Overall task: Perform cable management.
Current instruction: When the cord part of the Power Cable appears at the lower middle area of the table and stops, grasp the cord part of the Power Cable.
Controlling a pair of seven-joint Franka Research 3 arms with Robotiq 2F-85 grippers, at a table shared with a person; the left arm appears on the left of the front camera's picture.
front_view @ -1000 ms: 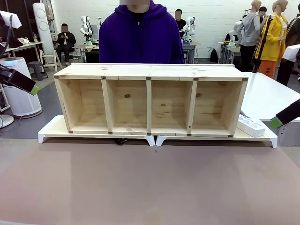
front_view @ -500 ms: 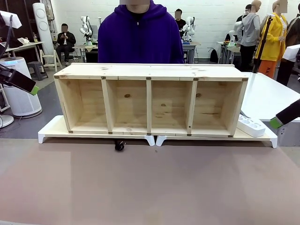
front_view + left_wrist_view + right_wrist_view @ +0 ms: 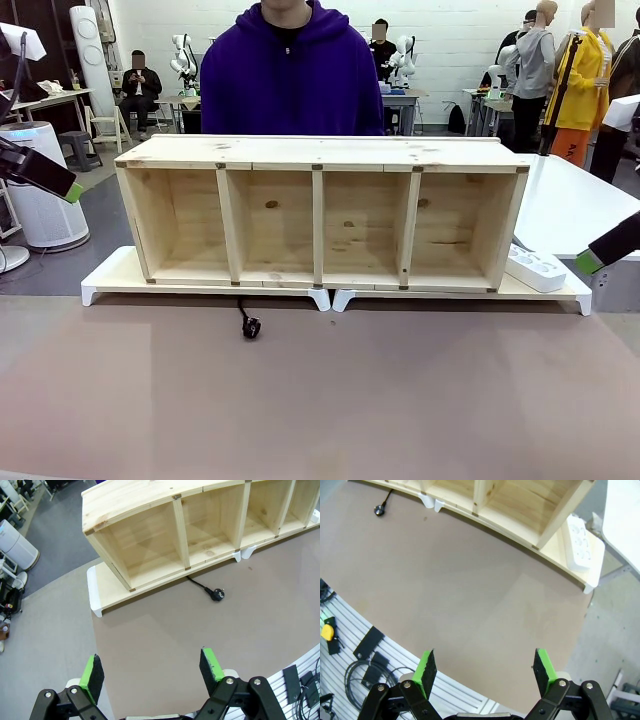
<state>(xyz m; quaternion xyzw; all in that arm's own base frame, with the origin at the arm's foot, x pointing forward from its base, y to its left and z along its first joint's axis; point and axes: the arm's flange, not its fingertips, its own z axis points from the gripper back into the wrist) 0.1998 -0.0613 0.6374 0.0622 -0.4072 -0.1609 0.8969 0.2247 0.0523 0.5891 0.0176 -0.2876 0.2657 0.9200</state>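
The cable's small black plug (image 3: 250,326) lies on the brown table just in front of the shelf, left of the middle. Its thin black cord runs back under the white risers and is hidden behind them. The left wrist view has the plug (image 3: 218,594) well ahead of my left gripper (image 3: 151,669), which is open and holds nothing. From the right wrist, the plug (image 3: 379,511) is far off at the upper left, and my right gripper (image 3: 485,666) is open and holds nothing. Both arms are held back at the table's sides, with a left finger (image 3: 60,180) and a right finger (image 3: 600,255) at the picture's edges.
A wooden shelf (image 3: 320,150) with several open compartments stands on two white risers (image 3: 110,275) across the table. A white power strip (image 3: 537,268) lies on the right riser's end. A person in a purple hoodie (image 3: 290,80) stands behind the shelf. The brown table (image 3: 320,400) stretches in front.
The plug has slid out from under the risers towards the table's front, with more cord showing. The person has shifted a little to the left. Both grippers have stayed still.
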